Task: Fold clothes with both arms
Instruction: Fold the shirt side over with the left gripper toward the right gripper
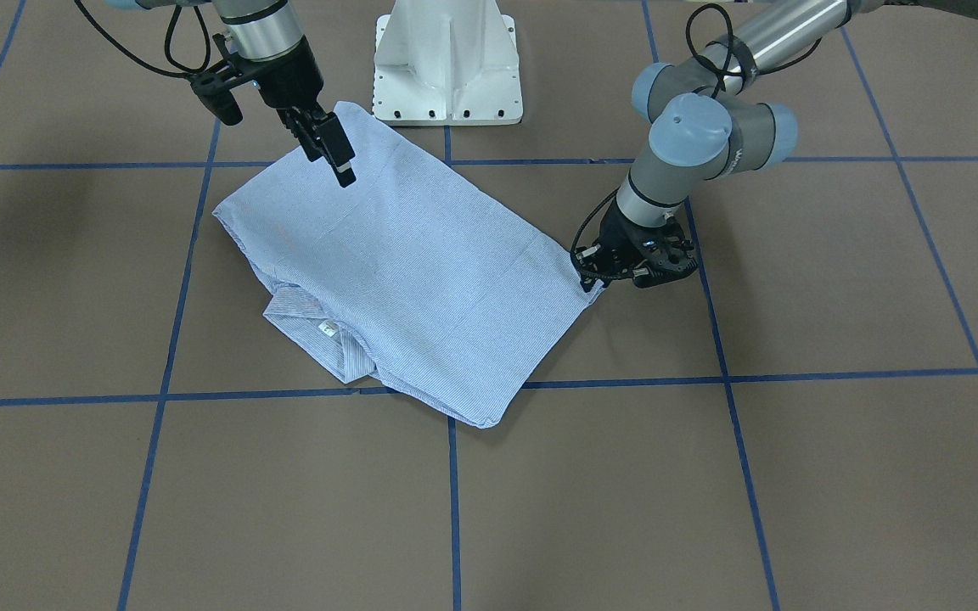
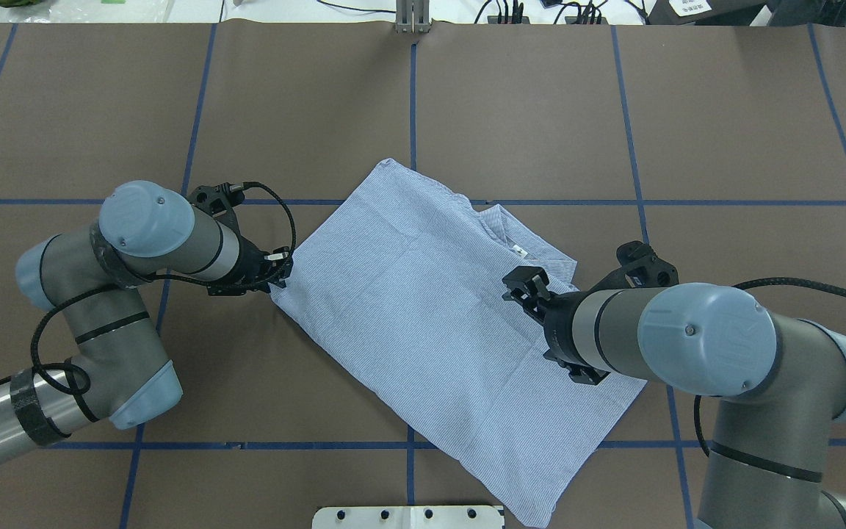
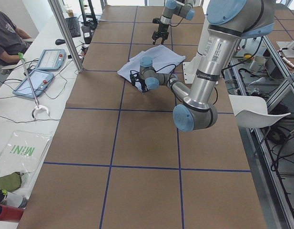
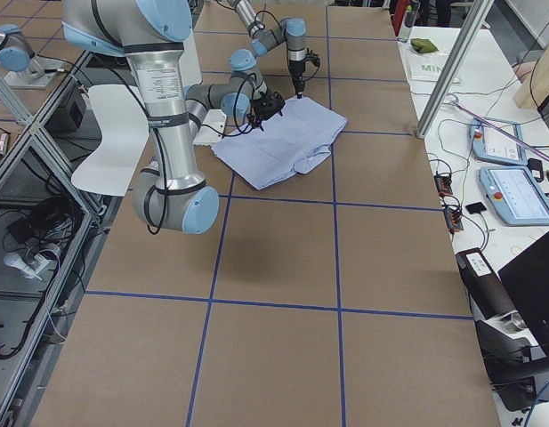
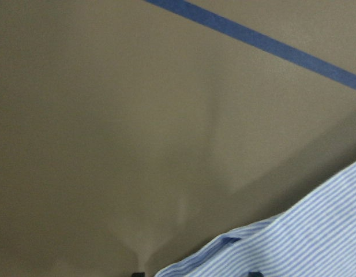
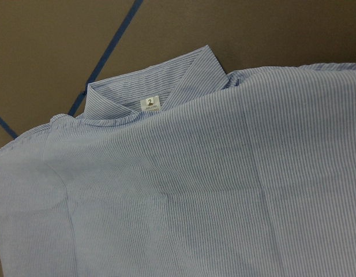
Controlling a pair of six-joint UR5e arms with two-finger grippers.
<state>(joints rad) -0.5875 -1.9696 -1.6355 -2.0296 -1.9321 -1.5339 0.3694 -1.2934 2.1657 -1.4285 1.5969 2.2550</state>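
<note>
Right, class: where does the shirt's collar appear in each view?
Front-facing: collar, shirt's lower-left edge.
Overhead: right of centre.
Left: too small to tell.
Right: likely shirt's near-right edge.
Left wrist: not in it.
Right wrist: upper left.
Landmark: white size label inside it.

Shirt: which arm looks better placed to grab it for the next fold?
Probably the left: the left gripper sits low at the shirt's corner, cloth edge between its fingertips. The right gripper hangs above the shirt, holding nothing.

Overhead and front-facing cameras oppose each other, sharing the shirt [image 1: 404, 280]; side cameras distant; wrist cameras close.
</note>
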